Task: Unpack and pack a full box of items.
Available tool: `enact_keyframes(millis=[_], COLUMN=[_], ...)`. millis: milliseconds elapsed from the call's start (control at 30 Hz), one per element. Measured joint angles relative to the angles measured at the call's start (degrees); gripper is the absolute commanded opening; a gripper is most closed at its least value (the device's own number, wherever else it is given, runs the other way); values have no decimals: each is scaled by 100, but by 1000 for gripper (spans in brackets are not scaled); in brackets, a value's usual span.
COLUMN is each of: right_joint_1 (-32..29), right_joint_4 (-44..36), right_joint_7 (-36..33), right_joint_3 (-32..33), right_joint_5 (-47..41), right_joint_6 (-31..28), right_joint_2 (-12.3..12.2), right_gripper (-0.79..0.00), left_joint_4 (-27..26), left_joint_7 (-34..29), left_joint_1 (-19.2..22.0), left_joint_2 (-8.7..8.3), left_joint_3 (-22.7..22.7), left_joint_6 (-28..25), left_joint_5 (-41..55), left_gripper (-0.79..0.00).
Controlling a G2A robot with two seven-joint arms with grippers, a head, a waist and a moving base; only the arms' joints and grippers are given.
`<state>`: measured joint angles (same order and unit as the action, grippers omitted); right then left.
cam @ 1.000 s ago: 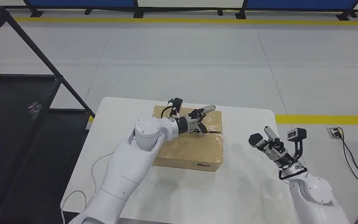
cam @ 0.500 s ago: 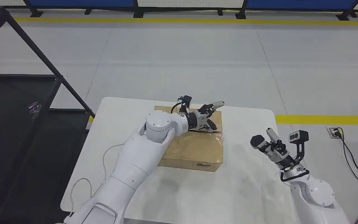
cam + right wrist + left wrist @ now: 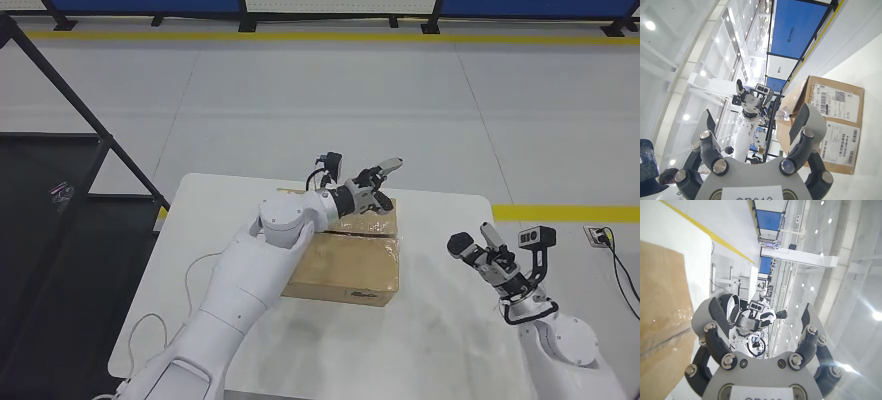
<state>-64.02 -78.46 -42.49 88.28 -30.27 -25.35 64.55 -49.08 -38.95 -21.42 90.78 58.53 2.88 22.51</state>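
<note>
A closed brown cardboard box (image 3: 345, 262) lies in the middle of the white table (image 3: 440, 330). Labels cover its side (image 3: 840, 121), and a scrap of clear tape (image 3: 781, 113) sticks out at the top seam. My left gripper (image 3: 383, 178) hangs open above the box's far right corner, holding nothing. In the left wrist view the left gripper (image 3: 763, 315) has the box top (image 3: 662, 294) beside it. My right gripper (image 3: 478, 243) is open and empty, raised above the table to the right of the box; the right wrist view has it (image 3: 755, 123) facing the box.
A black metal frame (image 3: 70, 190) stands off the table's left side. Bare table surface lies in front of the box and to its right. A yellow line (image 3: 560, 212) runs along the floor beyond the right edge.
My left gripper has lifted off the box top and moved toward the box's far right corner. The right gripper has shifted slightly and turned.
</note>
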Motion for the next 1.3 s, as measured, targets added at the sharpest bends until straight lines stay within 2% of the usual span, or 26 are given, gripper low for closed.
enact_keyframes(millis=[133,233,367,467,633,800,833,867,900,933,1000,1033,1100,1300], right_joint_1=[297,607,1051,1417,2026,2625,2707,2809,2882,2951,3107,3174,3328,3822], right_joint_4=[-331,-573,-567,-415,4,469,517,562,584,597,604,605,616,891], right_joint_7=[-113,-181,-238,-110,268,419,457,513,551,589,652,687,788,1211], right_joint_3=[-291,-696,-1240,-1693,-2344,-3010,-3111,-3237,-3329,-3420,-3639,-3733,-3946,-4600], right_joint_5=[365,837,1229,1426,1559,1559,1552,1531,1512,1502,1531,1561,1604,1675], right_joint_6=[423,878,1434,1751,2200,2590,2631,2686,2728,2772,2904,2975,3174,3784], right_joint_2=[10,38,100,184,355,569,607,659,698,736,823,861,953,1294], right_gripper=[0,0,0,0,0,0,-80,-274,-419,-505,-594,-690,-785,-785], left_joint_4=[-1014,-2333,-3821,-4483,-4676,-4761,-4757,-4725,-4689,-4656,-4613,-4603,-4559,-4465], left_joint_7=[39,91,225,296,344,970,1112,1258,1315,1340,1401,1438,1485,1425], left_joint_1=[-546,-1377,-2473,-3155,-3761,-4198,-4270,-4344,-4385,-4422,-4521,-4565,-4640,-4823], left_joint_2=[-309,-596,-823,-909,-977,-994,-995,-999,-1001,-1004,-1012,-1015,-1025,-1053], left_joint_3=[759,1635,2635,3197,3607,3797,3828,3867,3894,3922,3996,4029,4120,4221], left_joint_6=[-4,258,587,707,632,72,-21,-102,-136,-164,-255,-306,-408,-581], left_joint_5=[-308,-623,-820,-701,-505,-560,-577,-573,-520,-440,-296,-245,-96,219], left_gripper=[0,0,0,0,0,0,0,0,0,0,0,0,0,0])
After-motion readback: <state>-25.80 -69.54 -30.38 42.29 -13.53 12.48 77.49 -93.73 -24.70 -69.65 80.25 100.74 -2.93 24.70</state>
